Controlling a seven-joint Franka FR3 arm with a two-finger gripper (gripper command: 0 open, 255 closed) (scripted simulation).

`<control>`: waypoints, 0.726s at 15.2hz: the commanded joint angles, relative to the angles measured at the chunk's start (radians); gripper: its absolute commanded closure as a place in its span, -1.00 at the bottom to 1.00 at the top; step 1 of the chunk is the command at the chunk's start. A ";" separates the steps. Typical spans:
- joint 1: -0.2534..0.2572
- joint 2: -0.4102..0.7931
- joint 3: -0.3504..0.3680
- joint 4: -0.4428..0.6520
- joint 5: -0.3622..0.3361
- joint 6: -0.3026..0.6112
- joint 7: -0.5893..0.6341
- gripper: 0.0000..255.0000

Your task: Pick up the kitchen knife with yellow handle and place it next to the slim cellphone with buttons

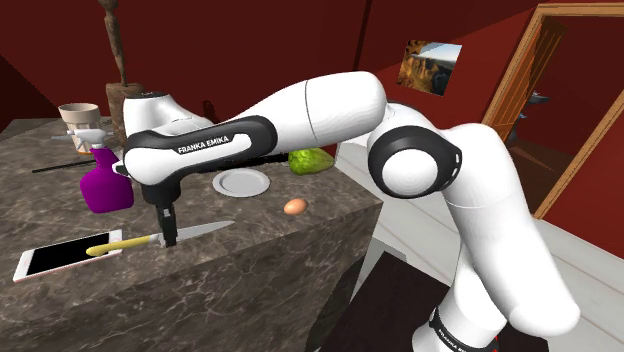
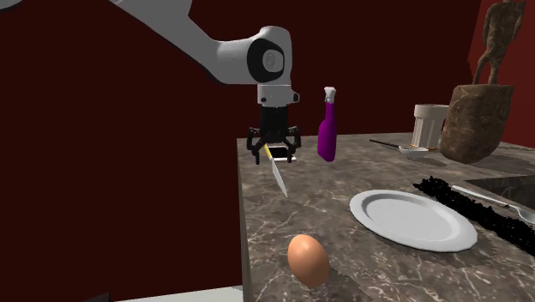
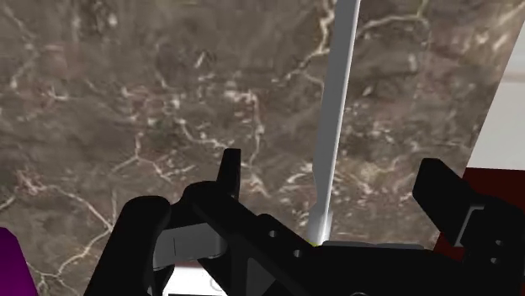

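Note:
The kitchen knife [image 1: 190, 233] lies on the dark marble counter [image 1: 260, 235], its yellow handle [image 1: 101, 248] resting over the edge of a slim white phone [image 1: 55, 262] with a black screen. My black gripper [image 1: 168, 236] stands upright over the knife's middle, open. In the second exterior view the gripper [image 2: 274, 155] has its fingers spread on either side of the yellow handle [image 2: 273, 153], the blade [image 2: 280, 178] pointing toward the camera. The wrist view has the grey blade [image 3: 336, 118] running between the two fingers [image 3: 229, 172], which do not touch it.
A purple bottle [image 1: 105, 186] stands just behind the gripper. A white plate [image 1: 241, 181], a brown egg [image 1: 294, 206] and a green fruit [image 1: 310, 161] lie toward the shoulder view's right. A cup [image 1: 78, 117] and a statue sit at the back. The counter's edge runs close by the phone.

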 commanded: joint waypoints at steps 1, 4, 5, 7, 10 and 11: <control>0.000 -0.017 -0.001 0.026 -0.001 -0.043 0.001 -1.00; -0.001 -0.032 -0.001 0.061 -0.002 -0.093 0.002 -1.00; -0.001 -0.032 -0.001 0.062 -0.002 -0.093 0.002 -1.00; -0.001 -0.032 -0.001 0.062 -0.002 -0.093 0.002 -1.00; -0.001 -0.031 -0.001 0.062 -0.002 -0.093 0.002 -1.00; -0.001 -0.031 -0.001 0.062 -0.002 -0.093 0.002 -1.00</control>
